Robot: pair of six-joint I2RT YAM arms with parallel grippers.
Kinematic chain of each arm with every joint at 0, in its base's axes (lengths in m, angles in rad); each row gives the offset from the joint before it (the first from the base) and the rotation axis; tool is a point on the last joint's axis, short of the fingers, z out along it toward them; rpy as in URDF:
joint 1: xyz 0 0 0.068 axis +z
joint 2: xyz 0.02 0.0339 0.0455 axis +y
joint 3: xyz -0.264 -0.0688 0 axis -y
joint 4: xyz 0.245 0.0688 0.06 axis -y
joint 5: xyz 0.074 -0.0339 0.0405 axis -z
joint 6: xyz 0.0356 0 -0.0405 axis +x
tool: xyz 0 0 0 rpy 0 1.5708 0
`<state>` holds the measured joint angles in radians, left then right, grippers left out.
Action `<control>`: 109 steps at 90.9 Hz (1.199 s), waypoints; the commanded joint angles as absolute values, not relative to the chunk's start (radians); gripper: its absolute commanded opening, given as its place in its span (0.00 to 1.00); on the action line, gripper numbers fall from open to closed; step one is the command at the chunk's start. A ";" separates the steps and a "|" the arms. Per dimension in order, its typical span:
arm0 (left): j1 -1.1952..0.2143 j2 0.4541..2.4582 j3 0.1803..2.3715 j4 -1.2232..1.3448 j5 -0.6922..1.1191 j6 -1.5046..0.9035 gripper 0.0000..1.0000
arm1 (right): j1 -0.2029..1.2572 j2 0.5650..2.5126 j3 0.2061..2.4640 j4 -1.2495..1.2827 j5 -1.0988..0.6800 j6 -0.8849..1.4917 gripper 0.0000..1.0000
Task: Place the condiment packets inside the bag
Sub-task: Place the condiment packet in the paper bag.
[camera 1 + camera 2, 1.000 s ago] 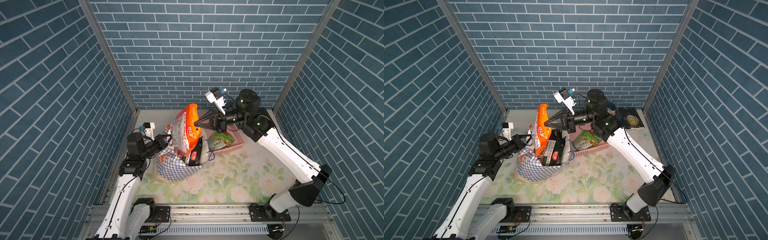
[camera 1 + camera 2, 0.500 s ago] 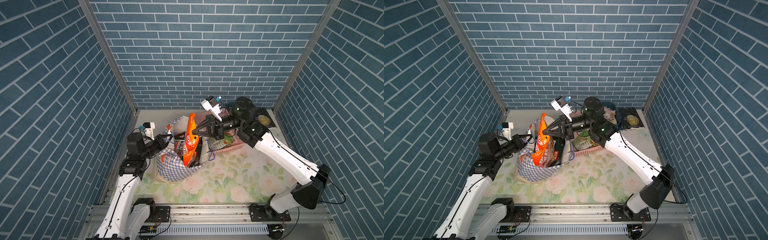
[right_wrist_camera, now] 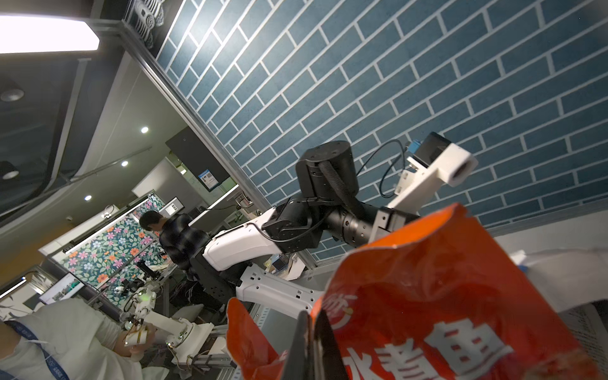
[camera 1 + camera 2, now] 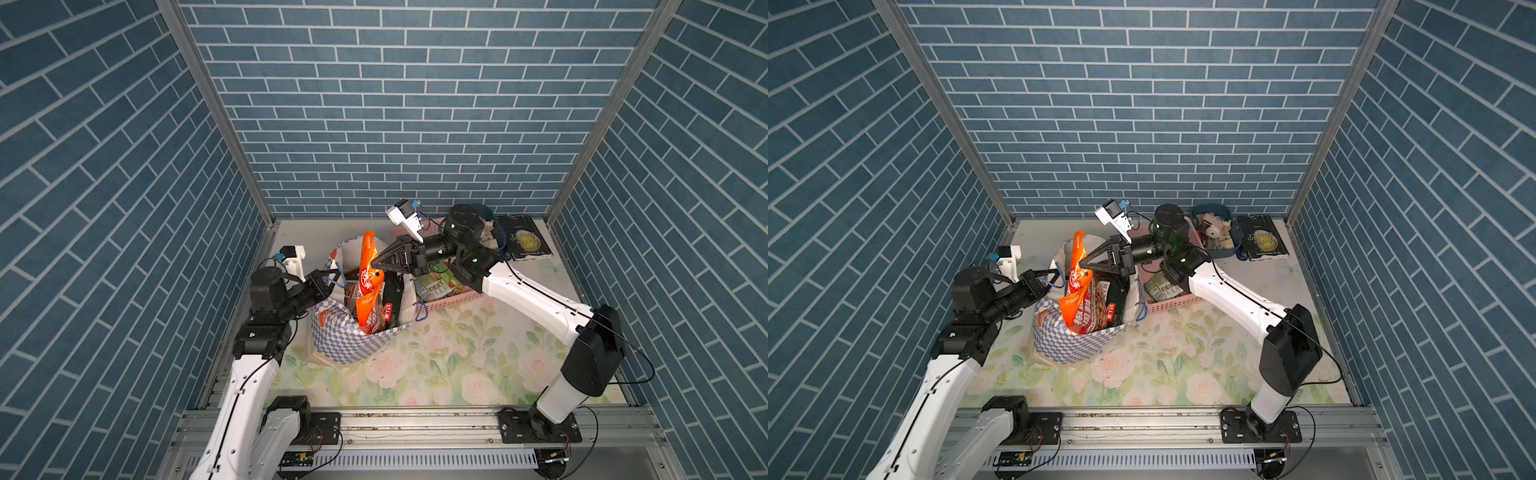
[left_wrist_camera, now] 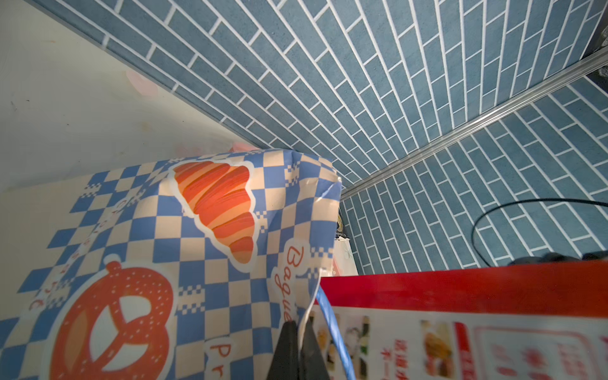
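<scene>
Partly inside the checkered bag (image 4: 345, 344), a crumpled orange packet (image 4: 366, 301) is clamped by the right pincer (image 4: 373, 264); the rim by the left pincer (image 4: 333, 273).

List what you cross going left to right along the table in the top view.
In order: left gripper → bag → pink basket → blue tub → black book. Skipped: the orange packet and the right gripper holding it, both overlapping the bag.
</scene>
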<state>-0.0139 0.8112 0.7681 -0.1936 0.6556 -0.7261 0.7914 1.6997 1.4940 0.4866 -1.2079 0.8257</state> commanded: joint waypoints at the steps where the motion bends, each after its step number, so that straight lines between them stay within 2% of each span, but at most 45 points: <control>1: -0.025 0.796 0.784 -0.234 0.663 -0.687 0.00 | 0.792 1.726 1.560 0.670 -1.193 0.936 0.00; 25: -0.025 0.783 0.795 -0.310 0.631 -0.639 0.00 | 0.793 1.808 1.830 0.551 -1.186 0.946 0.00; 36: -0.025 0.761 0.837 -0.338 0.552 -0.643 0.00 | 0.796 1.813 1.785 0.572 -1.190 0.962 0.00; 51: -0.025 0.737 0.885 -0.394 0.415 -0.653 0.00 | 0.809 1.787 1.645 0.723 -1.191 1.037 0.00; 64: -0.025 0.733 0.884 -0.397 0.381 -0.687 0.00 | 0.819 1.775 1.592 0.751 -1.197 1.036 0.00; 95: -0.025 0.723 0.930 -0.436 0.344 -0.690 0.00 | 0.865 1.920 1.758 0.859 -1.184 1.104 0.00; 105: -0.025 0.736 0.970 -0.464 0.337 -0.671 0.00 | 0.865 1.951 1.729 0.891 -1.180 1.125 0.00; 109: -0.025 0.740 0.984 -0.481 0.330 -0.661 0.03 | 0.864 1.955 1.694 0.890 -1.179 1.124 0.00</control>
